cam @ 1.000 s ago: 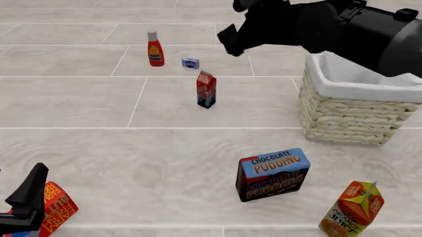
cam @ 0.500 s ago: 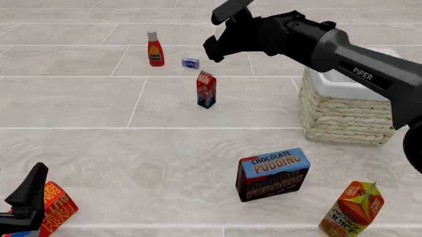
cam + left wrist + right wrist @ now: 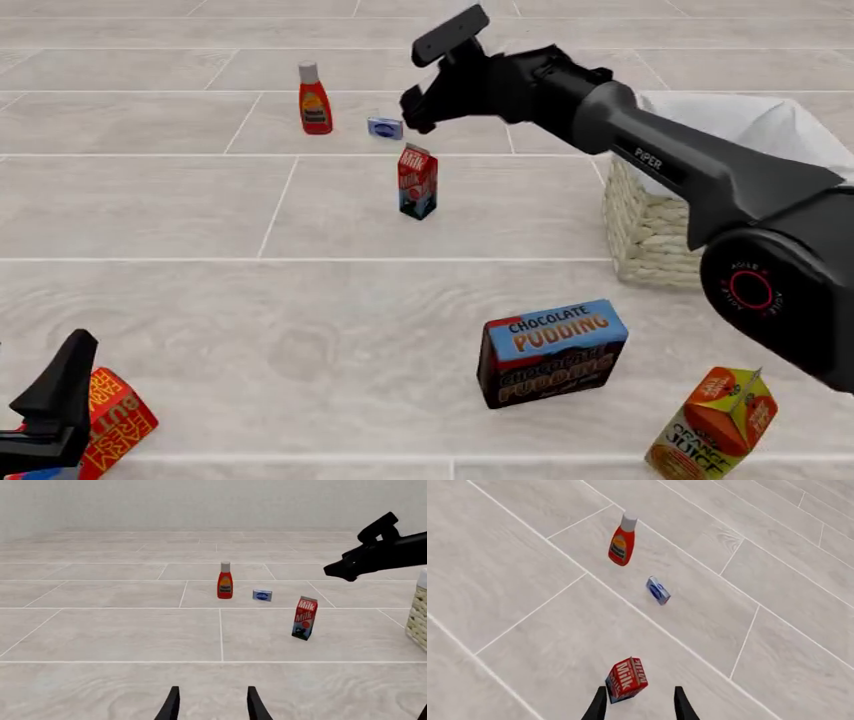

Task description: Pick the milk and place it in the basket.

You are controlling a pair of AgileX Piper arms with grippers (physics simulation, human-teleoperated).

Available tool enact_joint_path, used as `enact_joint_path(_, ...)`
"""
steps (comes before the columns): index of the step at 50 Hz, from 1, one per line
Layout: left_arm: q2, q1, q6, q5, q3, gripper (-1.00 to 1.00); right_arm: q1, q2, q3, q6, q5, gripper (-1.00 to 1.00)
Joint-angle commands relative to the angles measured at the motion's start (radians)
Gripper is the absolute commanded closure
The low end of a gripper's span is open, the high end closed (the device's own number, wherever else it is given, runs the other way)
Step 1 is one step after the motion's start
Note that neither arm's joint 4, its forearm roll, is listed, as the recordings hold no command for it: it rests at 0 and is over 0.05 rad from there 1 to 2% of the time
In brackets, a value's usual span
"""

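Observation:
The milk [image 3: 418, 182] is a small red-and-white carton with a dark blue base, standing upright on the tiled surface in mid-view. It also shows in the left wrist view [image 3: 304, 617] and in the right wrist view [image 3: 626, 679]. My right gripper [image 3: 412, 110] is open and empty, hanging above and just beyond the milk; in the right wrist view its fingers [image 3: 599, 706] stand apart on either side of the carton below them. The basket [image 3: 650, 228], pale wicker with a white liner, stands at the right. My left gripper [image 3: 60, 395] is open and empty at the near left corner.
A red bottle with a white cap [image 3: 314, 98] and a small blue packet [image 3: 386, 127] lie beyond the milk. A chocolate pudding box [image 3: 551, 352], an orange juice carton [image 3: 711, 423] and a red carton [image 3: 116, 420] stand near the front. My right arm stretches across above the basket.
My right arm has reached out to the left and lowered, bringing its gripper from near the basket to above the milk. The left arm and all objects have not moved.

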Motion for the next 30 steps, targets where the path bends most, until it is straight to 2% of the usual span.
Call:
enact_joint_path(1,0.0,0.0,0.0,0.0,0.0,-1.0,0.002,0.062,-0.055,0.008,-0.005,-1.0)
enact_joint_path(30,0.0,0.0,0.0,0.0,0.0,-1.0,0.004,0.15,-0.103,0.02,-0.038,-1.0)
